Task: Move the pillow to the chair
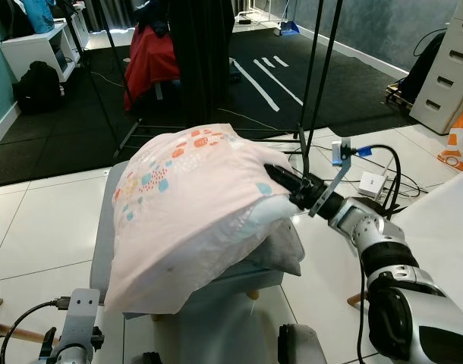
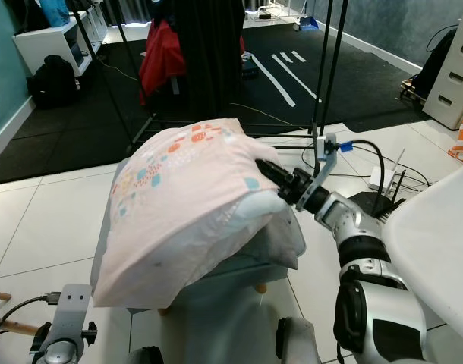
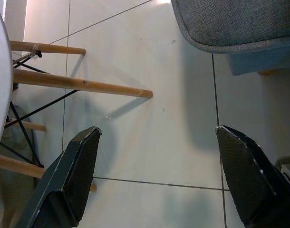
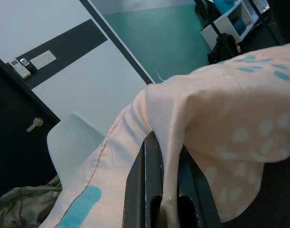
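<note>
Black fingers of the left gripper (image 3: 154, 175) hang spread wide over the white tiled floor (image 3: 149, 114), holding nothing, beside wooden legs (image 3: 83, 84); above the grey chair (image 1: 102, 227) the pale pink pillow (image 1: 190, 205) with its coloured spots droops over the seat; the right gripper (image 1: 281, 180) is pinched tight on a fold at the pillow's edge; beyond, a red garment (image 1: 149, 61) hangs over dark flooring.

We see white floor tiles (image 1: 49, 220) near, black carpet (image 1: 239, 83) far, white shelf (image 1: 34, 45) far left, drawers (image 1: 448, 76) far right.
</note>
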Tool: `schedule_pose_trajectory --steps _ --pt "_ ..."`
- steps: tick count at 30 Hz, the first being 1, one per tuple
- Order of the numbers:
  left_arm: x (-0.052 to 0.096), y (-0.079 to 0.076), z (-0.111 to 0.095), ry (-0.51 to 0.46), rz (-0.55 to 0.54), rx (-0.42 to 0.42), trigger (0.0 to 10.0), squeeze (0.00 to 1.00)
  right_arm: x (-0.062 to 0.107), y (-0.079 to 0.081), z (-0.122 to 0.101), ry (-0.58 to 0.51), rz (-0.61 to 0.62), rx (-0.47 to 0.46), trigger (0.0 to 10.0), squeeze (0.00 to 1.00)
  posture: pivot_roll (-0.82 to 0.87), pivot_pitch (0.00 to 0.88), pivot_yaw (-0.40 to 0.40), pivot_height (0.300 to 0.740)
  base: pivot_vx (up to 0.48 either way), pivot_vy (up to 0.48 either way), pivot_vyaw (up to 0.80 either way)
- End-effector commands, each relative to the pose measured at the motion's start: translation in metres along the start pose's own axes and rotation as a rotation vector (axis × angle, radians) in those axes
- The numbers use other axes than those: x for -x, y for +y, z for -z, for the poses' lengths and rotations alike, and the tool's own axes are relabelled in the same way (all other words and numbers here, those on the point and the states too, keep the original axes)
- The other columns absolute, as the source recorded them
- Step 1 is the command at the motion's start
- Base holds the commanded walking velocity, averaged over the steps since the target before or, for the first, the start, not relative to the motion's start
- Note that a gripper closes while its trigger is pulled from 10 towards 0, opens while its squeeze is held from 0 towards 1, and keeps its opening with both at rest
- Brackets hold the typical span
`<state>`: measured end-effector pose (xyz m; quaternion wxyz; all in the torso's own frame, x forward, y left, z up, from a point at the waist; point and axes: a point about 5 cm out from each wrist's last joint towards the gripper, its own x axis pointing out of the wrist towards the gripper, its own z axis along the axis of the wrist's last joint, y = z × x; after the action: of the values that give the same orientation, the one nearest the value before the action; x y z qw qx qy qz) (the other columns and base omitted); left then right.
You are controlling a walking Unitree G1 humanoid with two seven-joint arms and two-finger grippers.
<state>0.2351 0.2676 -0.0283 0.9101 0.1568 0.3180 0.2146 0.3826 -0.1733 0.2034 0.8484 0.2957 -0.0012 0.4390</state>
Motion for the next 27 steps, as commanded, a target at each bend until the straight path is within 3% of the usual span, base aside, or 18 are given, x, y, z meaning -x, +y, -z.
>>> schedule_pose_trajectory --steps 1,6,19,27 --pt "0.001 -0.002 0.003 0.013 -0.003 0.009 10.0 0.0 -0.008 0.008 -0.015 -0.056 -0.047 0.03 0.0 0.0 -0.08 0.064 0.017 0.49 0.0 0.0 0.0" --pt "0.001 -0.003 0.001 0.01 -0.004 0.015 10.0 0.0 -0.015 0.015 -0.027 -0.093 -0.058 0.086 0.0 0.0 -0.08 0.061 0.009 0.49 0.0 0.0 0.0" --pt "0.0 -0.001 0.001 0.017 -0.022 0.053 10.0 0.0 -0.014 0.007 -0.006 -0.096 0.024 0.037 0.0 0.0 -0.08 0.058 0.009 0.52 0.0 0.0 0.0" --pt "0.0 0.001 0.001 0.02 -0.032 0.06 10.0 0.0 -0.014 0.009 -0.014 -0.126 0.016 0.04 0.0 0.0 -0.08 0.065 0.006 0.544 0.0 0.0 0.0"
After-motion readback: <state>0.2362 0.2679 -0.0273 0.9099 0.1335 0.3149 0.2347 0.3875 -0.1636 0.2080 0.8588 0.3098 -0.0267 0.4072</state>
